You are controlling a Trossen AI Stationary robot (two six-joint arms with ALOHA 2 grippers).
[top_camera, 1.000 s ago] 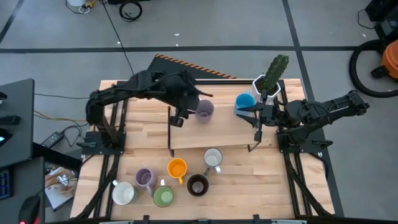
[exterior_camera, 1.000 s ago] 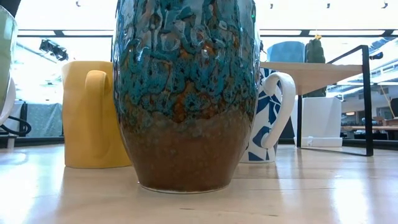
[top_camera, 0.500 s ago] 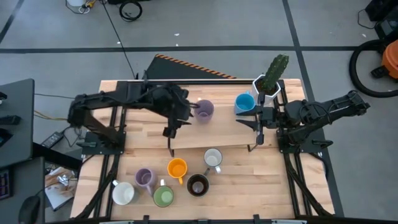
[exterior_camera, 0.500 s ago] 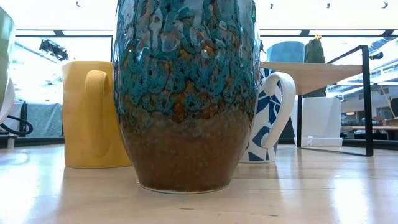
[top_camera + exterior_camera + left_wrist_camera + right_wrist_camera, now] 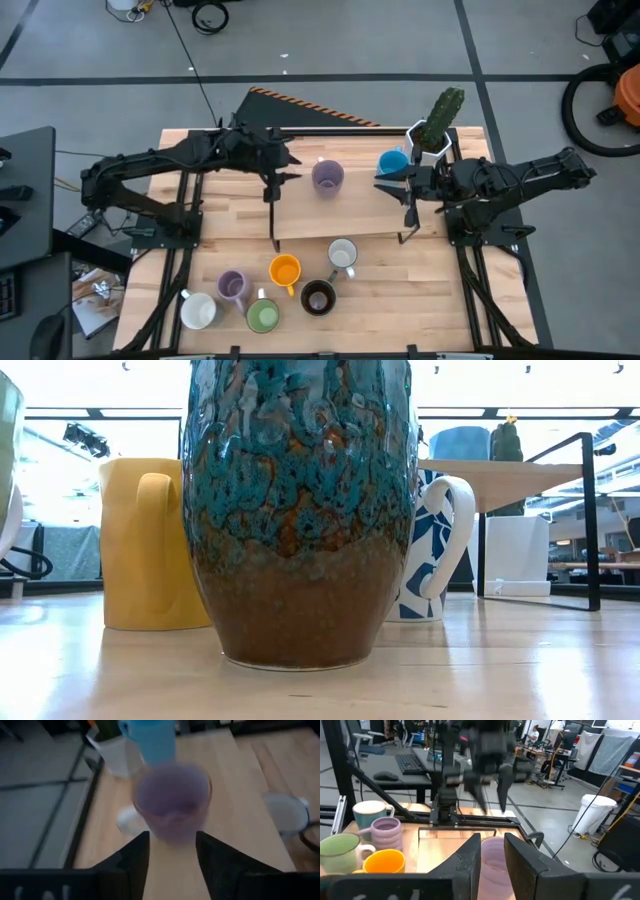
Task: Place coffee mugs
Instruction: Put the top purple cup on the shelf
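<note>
Two mugs (image 5: 328,177) on the raised shelf (image 5: 340,210); left claw (image 5: 283,170) open beside the lavender one, could knock it; right claw (image 5: 392,184) narrow, empty

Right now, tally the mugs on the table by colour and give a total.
Lavender mugs: 2
Blue mug: 1
Orange mug: 1
Green mug: 1
White mugs: 2
Dark brown mug: 1
Total: 8
</note>
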